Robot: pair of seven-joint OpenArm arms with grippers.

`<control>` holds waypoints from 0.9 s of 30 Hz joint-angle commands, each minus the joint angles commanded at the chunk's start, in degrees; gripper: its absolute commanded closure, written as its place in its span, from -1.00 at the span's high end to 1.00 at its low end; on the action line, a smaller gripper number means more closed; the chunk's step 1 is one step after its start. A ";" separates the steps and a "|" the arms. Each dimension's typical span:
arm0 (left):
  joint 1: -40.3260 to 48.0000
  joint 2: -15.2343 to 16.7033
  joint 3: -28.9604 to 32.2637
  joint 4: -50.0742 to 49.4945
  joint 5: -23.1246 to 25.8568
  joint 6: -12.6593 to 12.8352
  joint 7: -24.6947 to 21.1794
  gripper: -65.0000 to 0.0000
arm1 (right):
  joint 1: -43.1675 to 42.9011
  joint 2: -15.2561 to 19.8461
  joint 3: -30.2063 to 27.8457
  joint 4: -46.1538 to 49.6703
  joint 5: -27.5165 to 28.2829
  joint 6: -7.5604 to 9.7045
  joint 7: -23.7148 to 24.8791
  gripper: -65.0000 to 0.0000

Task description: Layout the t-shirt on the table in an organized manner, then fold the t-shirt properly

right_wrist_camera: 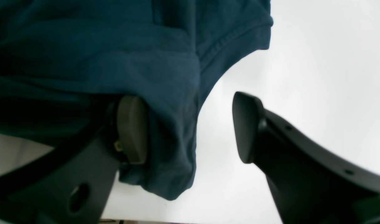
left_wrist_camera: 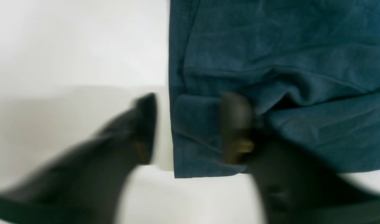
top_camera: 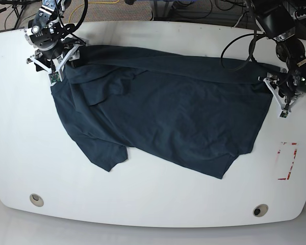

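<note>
Both hands sit at the far corners of the t-shirt (top_camera: 168, 112), and both are released. In the left wrist view the left hand (left_wrist_camera: 190, 127) has its fingers spread, one finger (left_wrist_camera: 236, 124) lying on the cloth at a hemmed corner, the other on bare bench (top_camera: 153, 209) just beside the edge. In the right wrist view the right hand (right_wrist_camera: 190, 127) is likewise spread, one finger (right_wrist_camera: 132, 127) against a bunched fold, the other clear of the fabric.

From the base view, the shirt lies spread across the middle of the bench, with its far edge drawn fairly straight between the hands. Laying out looks partly done: the left side is rumpled, a flap is doubled over near the left hand's opposite corner, and the near edge runs ragged. Smoothing remains, and no proper fold appears made yet.
</note>
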 joint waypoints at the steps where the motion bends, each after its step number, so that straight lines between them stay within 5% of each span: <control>1: 0.09 -0.09 0.35 -0.09 0.00 0.00 0.00 -0.88 | 0.00 0.00 0.09 0.00 0.00 0.00 0.00 0.19; 3: 0.09 -0.18 1.49 -0.09 0.00 0.00 0.18 -1.00 | 0.00 0.00 0.09 0.00 0.18 0.00 0.00 0.19; 16: 1.14 -0.35 2.37 0.53 -0.26 0.00 0.97 -0.92 | 0.00 0.00 0.09 0.00 0.44 0.00 0.00 0.19; 27: -0.79 -0.35 -4.31 0.09 -0.26 0.00 2.11 0.21 | 0.00 0.00 0.09 0.00 0.44 0.00 0.00 0.19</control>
